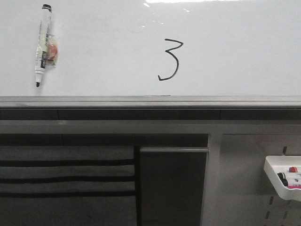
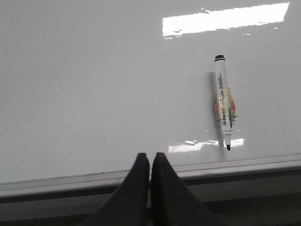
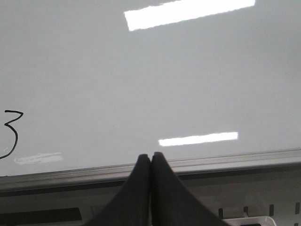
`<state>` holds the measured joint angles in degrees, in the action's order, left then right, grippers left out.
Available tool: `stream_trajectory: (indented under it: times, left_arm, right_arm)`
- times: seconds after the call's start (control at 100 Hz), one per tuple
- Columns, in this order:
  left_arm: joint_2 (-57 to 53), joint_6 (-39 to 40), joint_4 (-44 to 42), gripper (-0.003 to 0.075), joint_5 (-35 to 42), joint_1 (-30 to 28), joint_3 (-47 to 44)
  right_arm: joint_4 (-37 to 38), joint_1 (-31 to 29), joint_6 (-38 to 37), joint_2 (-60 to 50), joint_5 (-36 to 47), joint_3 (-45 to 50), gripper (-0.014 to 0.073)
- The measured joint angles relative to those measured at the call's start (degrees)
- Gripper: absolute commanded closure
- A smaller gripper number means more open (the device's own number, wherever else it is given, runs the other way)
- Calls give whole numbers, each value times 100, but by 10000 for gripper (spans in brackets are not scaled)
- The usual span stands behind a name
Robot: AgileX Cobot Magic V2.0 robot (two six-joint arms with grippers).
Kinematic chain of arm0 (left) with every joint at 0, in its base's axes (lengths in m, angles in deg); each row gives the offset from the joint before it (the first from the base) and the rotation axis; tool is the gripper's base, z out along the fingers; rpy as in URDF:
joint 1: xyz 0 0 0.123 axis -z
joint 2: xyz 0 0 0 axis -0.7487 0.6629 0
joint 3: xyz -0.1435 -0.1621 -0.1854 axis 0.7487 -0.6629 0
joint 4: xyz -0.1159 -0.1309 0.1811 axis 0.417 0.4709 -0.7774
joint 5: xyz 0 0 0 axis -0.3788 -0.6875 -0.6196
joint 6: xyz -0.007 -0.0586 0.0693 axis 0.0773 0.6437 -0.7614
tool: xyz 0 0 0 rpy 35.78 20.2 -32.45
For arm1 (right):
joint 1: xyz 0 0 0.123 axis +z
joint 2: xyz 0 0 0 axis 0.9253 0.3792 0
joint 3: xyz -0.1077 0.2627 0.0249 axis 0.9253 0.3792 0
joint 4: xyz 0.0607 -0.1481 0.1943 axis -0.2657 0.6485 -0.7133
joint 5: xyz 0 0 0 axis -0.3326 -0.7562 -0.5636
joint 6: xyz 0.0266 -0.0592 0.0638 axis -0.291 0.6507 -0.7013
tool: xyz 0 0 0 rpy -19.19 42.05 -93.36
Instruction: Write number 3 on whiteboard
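The whiteboard [image 1: 235, 52] fills the upper part of the front view, with a grey metal ledge [image 1: 150, 101] along its lower edge. A black hand-drawn number 3 [image 1: 170, 60] stands near the board's middle; part of it shows in the right wrist view [image 3: 11, 134]. A white marker with a black tip [image 1: 43, 44] hangs on the board at the left, tip down, also in the left wrist view [image 2: 224, 103]. My left gripper [image 2: 150, 157] is shut and empty, away from the marker. My right gripper [image 3: 150, 156] is shut and empty. Neither gripper shows in the front view.
A small white plastic tray [image 1: 283, 178] with markers hangs on the pegboard panel below the ledge at the right. A dark panel [image 1: 171, 186] and horizontal slats [image 1: 66, 179] sit under the ledge.
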<state>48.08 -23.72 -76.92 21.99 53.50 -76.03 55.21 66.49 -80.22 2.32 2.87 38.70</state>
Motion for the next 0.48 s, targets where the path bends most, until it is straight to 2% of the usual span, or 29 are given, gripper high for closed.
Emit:
stream_trajectory:
  times: [0.13, 0.48]
  left_arm:
    - [0, 0, 0, 738, 0, 0, 0]
    - [0, 0, 0, 738, 0, 0, 0]
  right_arm:
    - [263, 0, -257, 0, 56, 0, 668]
    - [305, 0, -306, 0, 56, 0, 668]
